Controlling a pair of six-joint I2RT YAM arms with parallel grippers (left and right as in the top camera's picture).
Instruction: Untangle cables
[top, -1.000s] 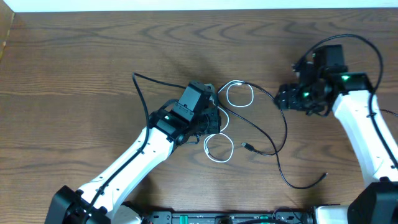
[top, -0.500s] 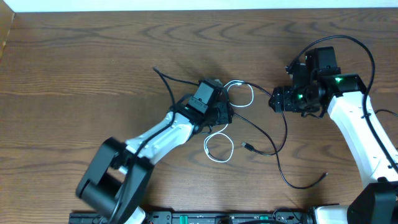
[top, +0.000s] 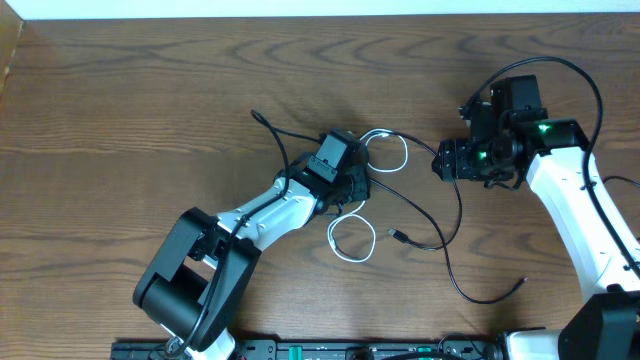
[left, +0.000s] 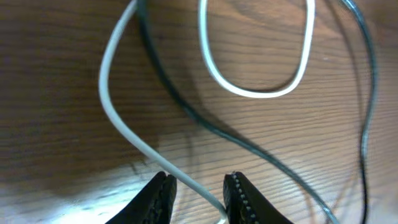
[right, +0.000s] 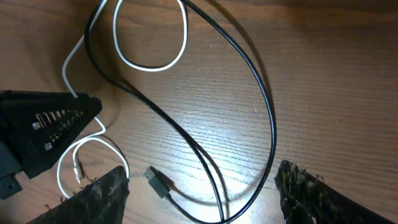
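little looks untangled yet

we see the white cable (left: 255, 93) and black cable (right: 272, 124) crossed at the centre of the table (top: 120, 100), with white loops at 1 and 6 o'clock of the left gripper (left: 199, 186), its jaws slightly parted astride the white one. the right gripper (right: 202, 183), at 3 o'clock, gapes empty.

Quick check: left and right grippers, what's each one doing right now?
Left gripper: open, jaws a little apart with the white cable running between them, not pinched.
Right gripper: open wide, holding nothing, above the black cable.
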